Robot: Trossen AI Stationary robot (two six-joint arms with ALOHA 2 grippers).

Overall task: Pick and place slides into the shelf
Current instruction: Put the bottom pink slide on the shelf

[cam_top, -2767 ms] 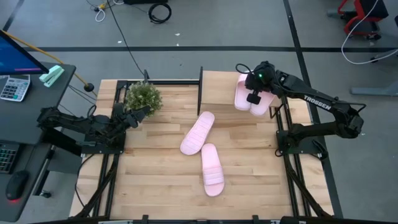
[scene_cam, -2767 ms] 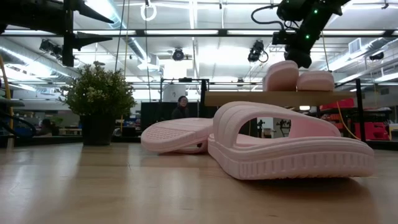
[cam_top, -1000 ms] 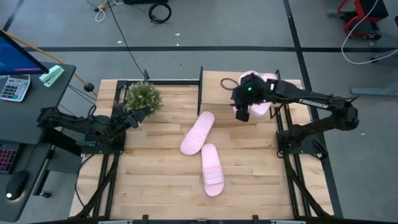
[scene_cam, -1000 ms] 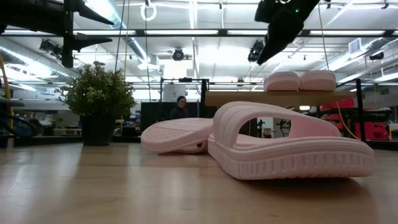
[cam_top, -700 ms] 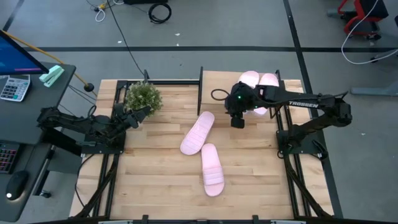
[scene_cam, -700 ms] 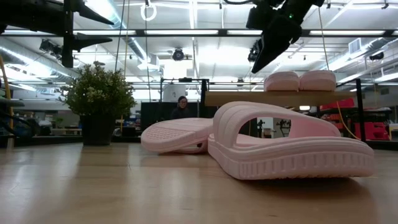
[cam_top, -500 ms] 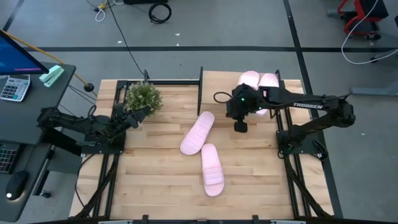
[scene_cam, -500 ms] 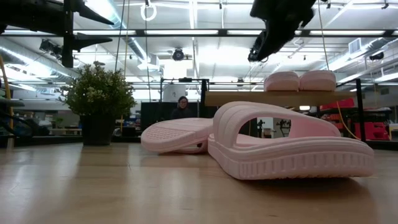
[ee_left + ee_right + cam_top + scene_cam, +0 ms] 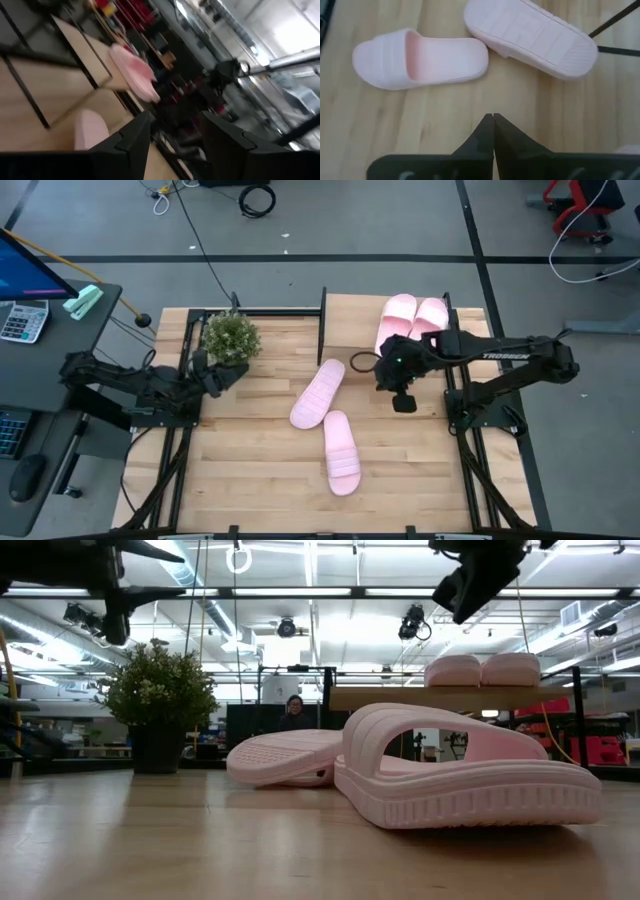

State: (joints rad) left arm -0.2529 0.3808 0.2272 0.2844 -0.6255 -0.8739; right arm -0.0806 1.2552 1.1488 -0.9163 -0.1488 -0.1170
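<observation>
Now the right pincer [image 9: 404, 402], closed and empty, is hovering over the desk [image 9: 250, 470]; ahead of it are lying two soft, light slides [image 9: 420, 57], best pinched at the strap.

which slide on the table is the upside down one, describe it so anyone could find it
Start at the potted plant near the tabletop's far left corner and move right toward the raised shelf. Just before the shelf lies the flipped slide, sole up with no strap showing, unlike the upright slide beside it.
</observation>
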